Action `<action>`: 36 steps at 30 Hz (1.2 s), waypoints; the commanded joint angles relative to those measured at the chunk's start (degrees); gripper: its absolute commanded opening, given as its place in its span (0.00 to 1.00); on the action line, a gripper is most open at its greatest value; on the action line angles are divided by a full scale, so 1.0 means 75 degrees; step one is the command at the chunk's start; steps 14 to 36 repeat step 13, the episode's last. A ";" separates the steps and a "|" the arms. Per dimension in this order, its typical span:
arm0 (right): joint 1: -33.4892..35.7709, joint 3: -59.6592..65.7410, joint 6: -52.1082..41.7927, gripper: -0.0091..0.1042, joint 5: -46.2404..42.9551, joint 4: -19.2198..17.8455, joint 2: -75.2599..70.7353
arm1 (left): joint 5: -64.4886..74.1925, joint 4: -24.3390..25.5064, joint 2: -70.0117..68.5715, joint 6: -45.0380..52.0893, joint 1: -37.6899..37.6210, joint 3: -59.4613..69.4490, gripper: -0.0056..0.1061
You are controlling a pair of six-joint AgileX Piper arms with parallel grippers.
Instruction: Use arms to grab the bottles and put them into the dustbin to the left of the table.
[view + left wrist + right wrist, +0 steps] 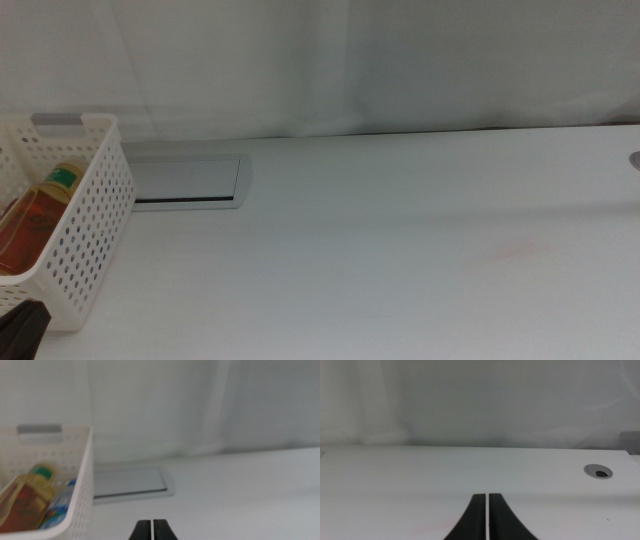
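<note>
The white table (400, 250) is the largest thing here, a broad plain top with a faint reddish mark on it, and behind it hangs a pale curtain (350, 60) that closes the room. At the far-left side stands the dustbin (85, 240), a white perforated basket with a grey handle strip on its rim. From the left pincer (152, 530) it lies ahead and a little to the side, near but not touching. Inside it lie the yellow-liquid bottle (27, 497) with its green label and, just beside it, the small water bottle (60, 505) with a blue label; they lean against the wall, probably because they were dropped in and not set upright. I judge that the task is nearly or fully done, since no bottle shows on the table. Beyond the basket is the grey recessed panel (185, 180), flat in the table. The left pincer is closed and holds nothing, raised well above the table at the near edge. The right pincer (486, 515) is also closed and empty, waiting over bare table, with a small round cable hole (599, 471) ahead of it and well apart.
</note>
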 commanded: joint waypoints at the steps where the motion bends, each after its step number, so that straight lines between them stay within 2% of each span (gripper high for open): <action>1: -0.0049 0.0034 -0.0062 0.06 -0.0028 -0.0087 -0.0019 | -0.0340 0.0755 -0.0112 -0.0709 -0.0019 0.0281 0.03; 3: -0.0049 0.0034 -0.0062 0.06 -0.0028 -0.0087 -0.0019 | -0.0423 0.1517 -0.0275 -0.1752 -0.0019 0.0384 0.03; 5: -0.0049 0.0034 -0.0062 0.06 -0.0028 -0.0087 -0.0019 | -0.0428 0.1976 -0.0513 -0.2241 -0.0019 0.0423 0.03; 9: -0.0049 0.0034 -0.0062 0.06 -0.0028 -0.0087 -0.0019 | -0.0455 0.2708 -0.1453 -0.2332 -0.0019 0.0685 0.02; 13: -0.0049 0.0034 -0.0062 0.06 -0.0028 -0.0087 -0.0039 | -0.0656 0.2695 -0.1473 -0.2403 -0.0019 0.1265 0.02; 36: -0.0049 0.0034 -0.0062 0.06 -0.0028 -0.0087 -0.0039 | -0.0656 0.2695 -0.1473 -0.2403 -0.0019 0.1265 0.02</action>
